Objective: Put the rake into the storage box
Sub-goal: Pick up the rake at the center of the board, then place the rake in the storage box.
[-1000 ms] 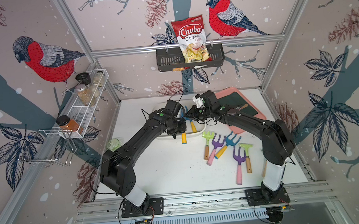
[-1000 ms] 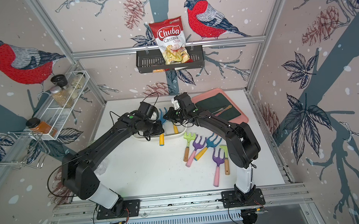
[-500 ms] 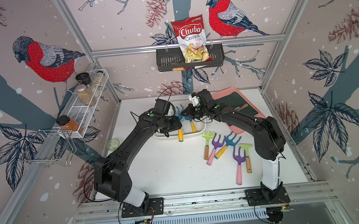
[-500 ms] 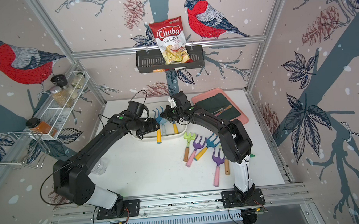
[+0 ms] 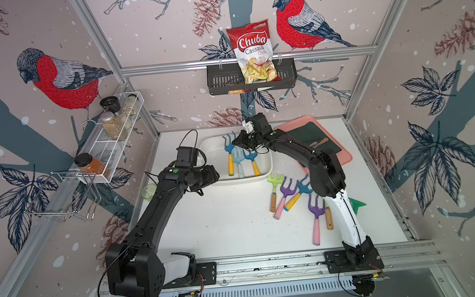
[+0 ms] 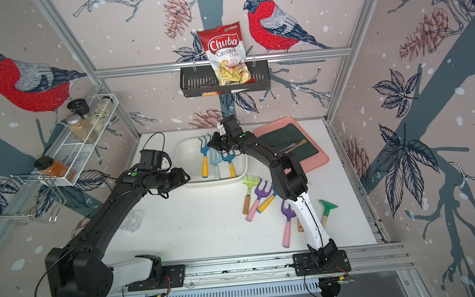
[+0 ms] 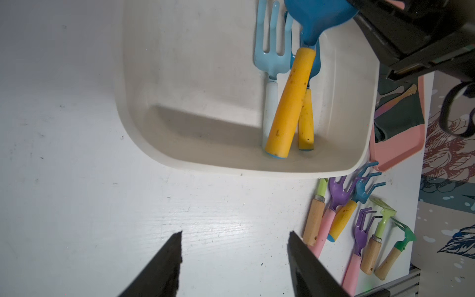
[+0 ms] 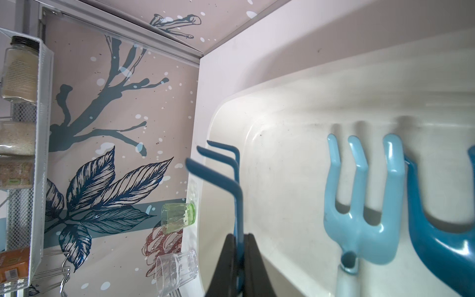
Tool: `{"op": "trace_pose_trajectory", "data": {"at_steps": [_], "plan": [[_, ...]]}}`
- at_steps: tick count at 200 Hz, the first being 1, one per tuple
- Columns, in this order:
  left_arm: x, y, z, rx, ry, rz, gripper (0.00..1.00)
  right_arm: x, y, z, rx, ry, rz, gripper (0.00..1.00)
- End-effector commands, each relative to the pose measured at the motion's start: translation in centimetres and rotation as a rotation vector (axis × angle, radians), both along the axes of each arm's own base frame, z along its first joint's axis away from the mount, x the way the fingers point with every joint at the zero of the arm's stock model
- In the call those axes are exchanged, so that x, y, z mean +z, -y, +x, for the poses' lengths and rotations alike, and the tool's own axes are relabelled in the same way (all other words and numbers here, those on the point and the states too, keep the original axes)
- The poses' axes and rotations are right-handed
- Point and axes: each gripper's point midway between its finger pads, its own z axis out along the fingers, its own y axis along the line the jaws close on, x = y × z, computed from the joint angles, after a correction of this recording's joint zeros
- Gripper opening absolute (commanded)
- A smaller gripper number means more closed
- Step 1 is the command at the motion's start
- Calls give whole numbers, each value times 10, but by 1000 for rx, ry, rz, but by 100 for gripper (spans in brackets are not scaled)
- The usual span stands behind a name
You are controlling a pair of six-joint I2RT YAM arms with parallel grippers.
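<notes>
Hidden: in both top views the tips of the right claw [image 5: 241,143] sit under its own wrist. The left claw [image 5: 213,176] is seen end-on there, so its jaws are unreadable. The right arm's white link covers part of the loose garden tools [image 5: 287,188]. In the left wrist view the right arm's black body cuts off the head of the rake [image 7: 290,102]. I cannot tell whether the handle end touches the box floor.

Surface/room: white tabletop [image 5: 231,228], scuffed, inside an aluminium frame with bird wallpaper. A pink tray [image 5: 345,158] lies near the storage box [image 5: 241,180]. A black basket [image 5: 219,81] hangs on the back rail and holds a chip bag [image 5: 251,49].

Claws: right claw [image 8: 239,235], jaws together, clamped on the rake's blue metal below the tines. The rake slants inside the storage box. Its yellow handle passes over a pale blue fork [image 7: 272,64] and a second yellow-handled tool [image 7: 306,120]. Left claw [image 7: 235,234], fingers apart, empty, above bare tabletop near the box's rim.
</notes>
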Motion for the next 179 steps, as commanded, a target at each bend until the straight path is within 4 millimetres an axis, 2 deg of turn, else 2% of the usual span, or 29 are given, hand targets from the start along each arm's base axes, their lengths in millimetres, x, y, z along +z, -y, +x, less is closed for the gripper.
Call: {"op": "trace_pose_trajectory", "data": {"at_steps": [1,30,33,44,89,154,172,179], "plan": [[-7,-3,-2,-22,0,-13,66,-10,-8,0,26,-42,24,0],[-14,-5,-2,-30,-16,-11,66,-30,-12,6,28,-71,16,0],[-22,-6,-6,-31,-35,-8,66,-33,-12,7,28,-74,12,0],[-27,-7,-6,-33,-46,-5,66,-39,-13,7,27,-79,3,0],[-38,-6,-6,-44,-64,-7,66,-65,-13,9,23,-112,-10,0],[-50,-8,-8,-43,-82,-6,66,-85,-16,10,31,-140,-13,0],[-53,-8,-9,-46,-90,-6,66,-89,-15,10,24,-151,-18,4],[-53,-7,-9,-48,-92,-6,66,-89,-14,10,22,-152,-21,9]]}}
